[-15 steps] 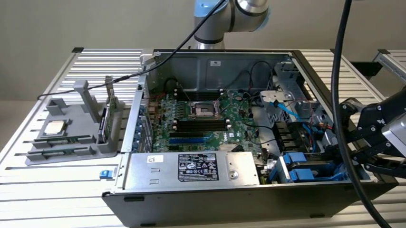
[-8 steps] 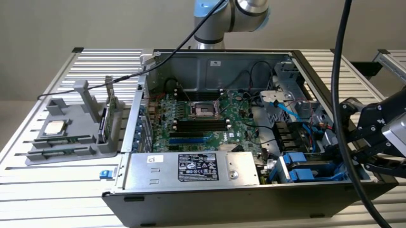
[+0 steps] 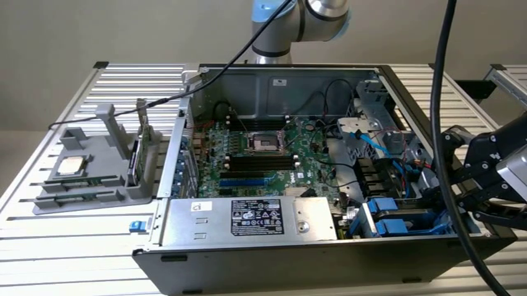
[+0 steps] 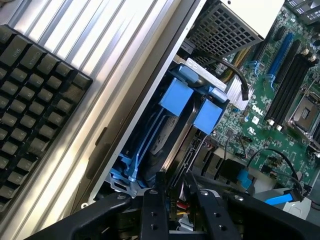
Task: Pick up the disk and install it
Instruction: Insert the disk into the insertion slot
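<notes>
Disk (image 4: 182, 95), in its blue carrier, sits in the drive bay (image 3: 428, 214) of the computer case (image 3: 272, 271) on the exterior view's right; wrist view adds the gripper (image 4: 173, 182), jaws only slightly apart and empty, near it, and a keyboard (image 4: 35, 100).

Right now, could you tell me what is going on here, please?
A robot arm is working on an open computer case. Its gripper hovers mostly shut at the drive bay, holding nothing. The disk, in its blue carrier, sits in that bay.
</notes>
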`<state>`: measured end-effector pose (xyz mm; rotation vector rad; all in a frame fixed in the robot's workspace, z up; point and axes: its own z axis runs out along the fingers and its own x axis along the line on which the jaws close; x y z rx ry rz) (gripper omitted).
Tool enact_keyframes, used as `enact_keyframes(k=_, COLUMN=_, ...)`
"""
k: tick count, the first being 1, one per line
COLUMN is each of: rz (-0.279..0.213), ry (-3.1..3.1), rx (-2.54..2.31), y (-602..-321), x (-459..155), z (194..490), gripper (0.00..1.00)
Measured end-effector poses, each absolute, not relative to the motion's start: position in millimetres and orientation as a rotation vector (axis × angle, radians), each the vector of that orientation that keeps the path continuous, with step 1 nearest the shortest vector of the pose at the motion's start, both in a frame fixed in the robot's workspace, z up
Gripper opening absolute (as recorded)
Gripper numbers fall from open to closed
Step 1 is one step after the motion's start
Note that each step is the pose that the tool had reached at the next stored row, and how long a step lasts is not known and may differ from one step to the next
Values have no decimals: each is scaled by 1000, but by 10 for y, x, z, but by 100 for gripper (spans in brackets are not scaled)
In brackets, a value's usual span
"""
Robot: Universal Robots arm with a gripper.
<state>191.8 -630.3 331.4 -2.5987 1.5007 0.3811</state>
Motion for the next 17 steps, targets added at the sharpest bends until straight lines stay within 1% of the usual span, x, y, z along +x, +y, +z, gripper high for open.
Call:
enact_keyframes(k=2, rz=381, ry=1501, rx=-2599, y=-6304, x=1915, z=3314, gripper=26)
enact_keyframes(k=3, rz=381, ry=1501, rx=-2599, y=-6304, x=1914, z=3314, gripper=19)
enact_keyframes(k=4, rz=381, ry=1501, rx=-2599, y=-6303, x=1913, z=3314, gripper=17)
enact_keyframes(k=17, rz=384, ry=1501, rx=-2599, y=-6303, x=1862, z=3359, gripper=17)
